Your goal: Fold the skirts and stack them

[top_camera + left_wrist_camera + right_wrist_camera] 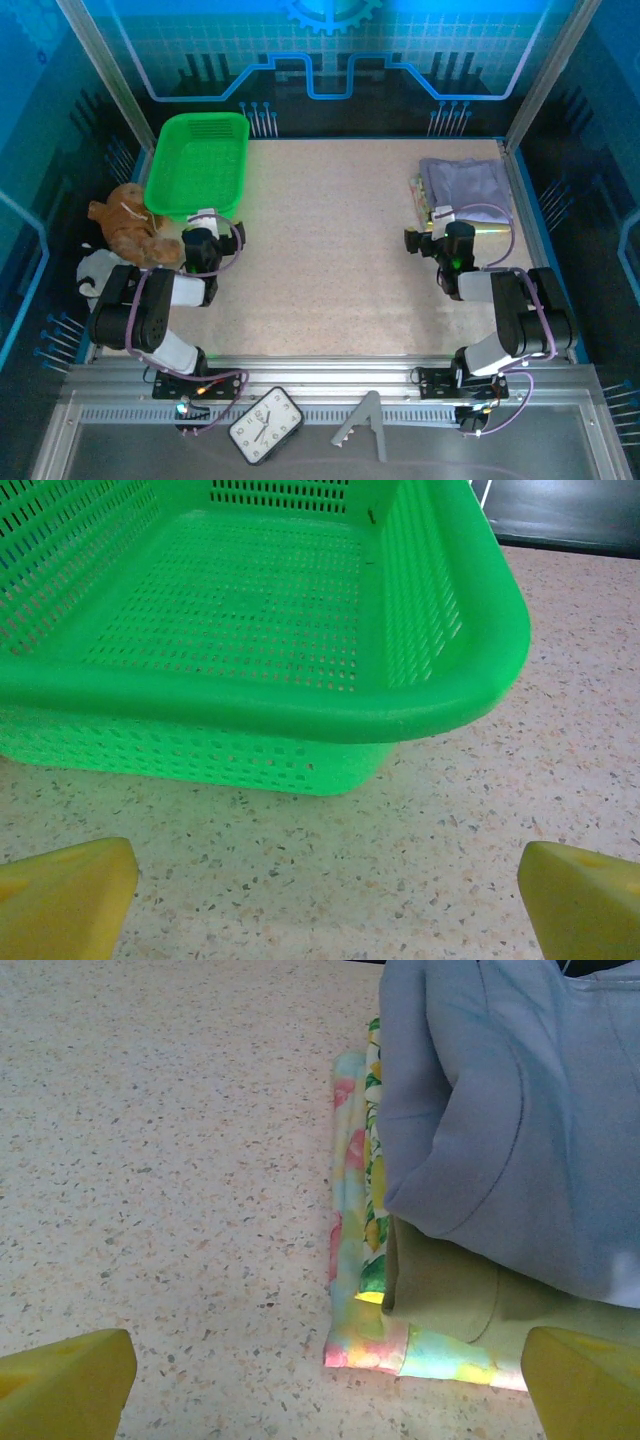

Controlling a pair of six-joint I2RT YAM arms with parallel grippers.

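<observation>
The four skirts (465,185) are seen stacked flat at the far right corner of the table (330,260), close to its right edge. From above, the stack is slightly wider than it is deep, so its long axis runs left to right across the table, with its sides roughly square to the table's edges.

In the right wrist view the layers can be told apart. The lavender skirt (500,1110) lies on top, with a rounded fold turned toward the near side. The olive skirt (440,1290) is under it, and the floral skirt (375,1190) is below that. The patchwork skirt (345,1260) lies at the bottom, touching the table. The lower layers stick out along the stack's left edge and near edge.

The right gripper (430,222) (320,1385) is pointed at the stack's near left corner and is held just short of it. Its jaws are spread wide, and nothing is held between them.

The left gripper (205,218) (320,900) is aimed at the near right corner of the basket (195,165) (300,705), which stands at the far left. Its jaws are likewise released and wide apart, with only bare table between them. It is not touching the basket.

A brown toy (125,225) and a white toy (95,268) lie on the table at its left edge, beside the left arm.
</observation>
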